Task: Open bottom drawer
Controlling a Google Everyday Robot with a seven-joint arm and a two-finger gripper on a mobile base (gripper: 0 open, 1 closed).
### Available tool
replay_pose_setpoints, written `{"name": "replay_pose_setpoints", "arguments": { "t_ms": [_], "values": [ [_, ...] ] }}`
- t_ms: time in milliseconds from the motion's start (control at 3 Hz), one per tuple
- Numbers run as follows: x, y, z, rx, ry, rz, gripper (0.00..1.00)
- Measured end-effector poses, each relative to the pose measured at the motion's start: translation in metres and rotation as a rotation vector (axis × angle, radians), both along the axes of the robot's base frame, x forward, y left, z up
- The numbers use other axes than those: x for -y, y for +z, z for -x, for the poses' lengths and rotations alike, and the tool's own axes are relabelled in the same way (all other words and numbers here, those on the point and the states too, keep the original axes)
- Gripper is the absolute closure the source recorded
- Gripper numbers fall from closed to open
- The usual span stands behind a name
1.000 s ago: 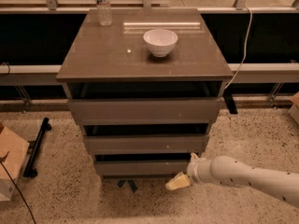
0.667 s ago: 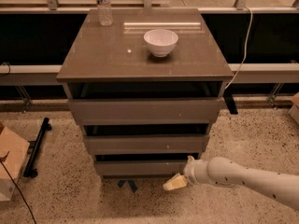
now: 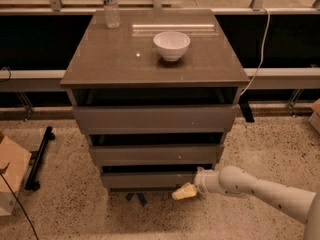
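The bottom drawer [image 3: 150, 179] is the lowest of three grey-brown fronts on the cabinet, with a dark gap above it. My gripper [image 3: 184, 191] is at the end of the white arm reaching in from the right. It sits low, just in front of and slightly below the bottom drawer's right part, close to the front. Its pale yellow fingers [image 3: 181, 192] point left.
The middle drawer [image 3: 156, 154] and top drawer [image 3: 155, 118] stand above. A white bowl [image 3: 171, 45] and a water bottle [image 3: 110, 6] stand on the cabinet top [image 3: 110, 59]. A cardboard box [image 3: 11, 179] and a black stand [image 3: 40, 156] lie at left on the speckled floor.
My gripper and arm have moved a little to the left along the bottom drawer's front. The drawers look unchanged.
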State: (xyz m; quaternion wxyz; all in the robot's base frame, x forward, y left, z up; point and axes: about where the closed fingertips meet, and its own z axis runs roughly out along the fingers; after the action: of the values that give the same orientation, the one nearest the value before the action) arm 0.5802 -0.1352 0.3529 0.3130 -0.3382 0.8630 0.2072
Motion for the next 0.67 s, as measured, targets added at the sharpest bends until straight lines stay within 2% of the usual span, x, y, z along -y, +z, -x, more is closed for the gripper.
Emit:
{"name": "replay_pose_setpoints", "arguments": {
  "t_ms": [667],
  "values": [
    [0.003, -0.039, -0.027, -0.046, -0.038, -0.073, 0.0]
  ]
}}
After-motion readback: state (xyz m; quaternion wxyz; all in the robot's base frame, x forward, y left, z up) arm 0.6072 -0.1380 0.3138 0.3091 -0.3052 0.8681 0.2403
